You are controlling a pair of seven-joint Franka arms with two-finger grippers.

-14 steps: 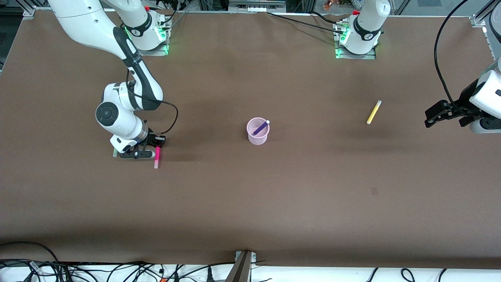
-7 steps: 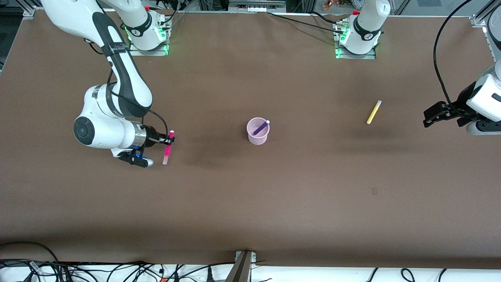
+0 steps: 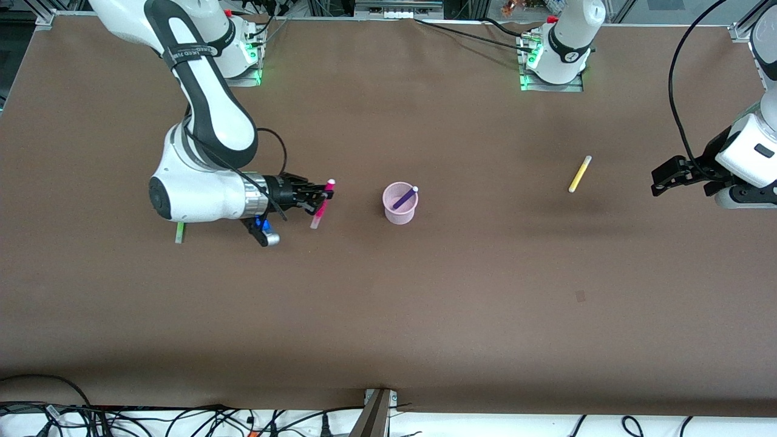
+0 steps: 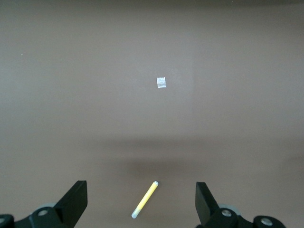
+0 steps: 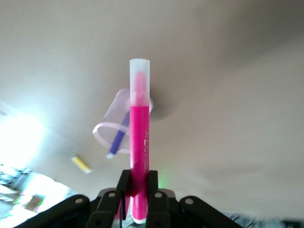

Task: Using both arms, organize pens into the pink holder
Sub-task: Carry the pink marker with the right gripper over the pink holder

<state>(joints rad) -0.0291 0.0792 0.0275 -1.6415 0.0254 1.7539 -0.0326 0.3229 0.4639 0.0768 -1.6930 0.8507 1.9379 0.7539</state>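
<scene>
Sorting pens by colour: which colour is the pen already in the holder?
Purple pen, leaning inside the pink holder; clearest in the front view.

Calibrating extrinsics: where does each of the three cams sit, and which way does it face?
Front view: high, across the table, facing both bases; shows both arms, pink holder, green pen.
Left wrist view: on the left arm, over the table; open left end effector frames the yellow pen.
Right wrist view: on the right arm, aimed at the holder; right end effector shut on the magenta pen.
Shared: all three show the yellow pen.
</scene>
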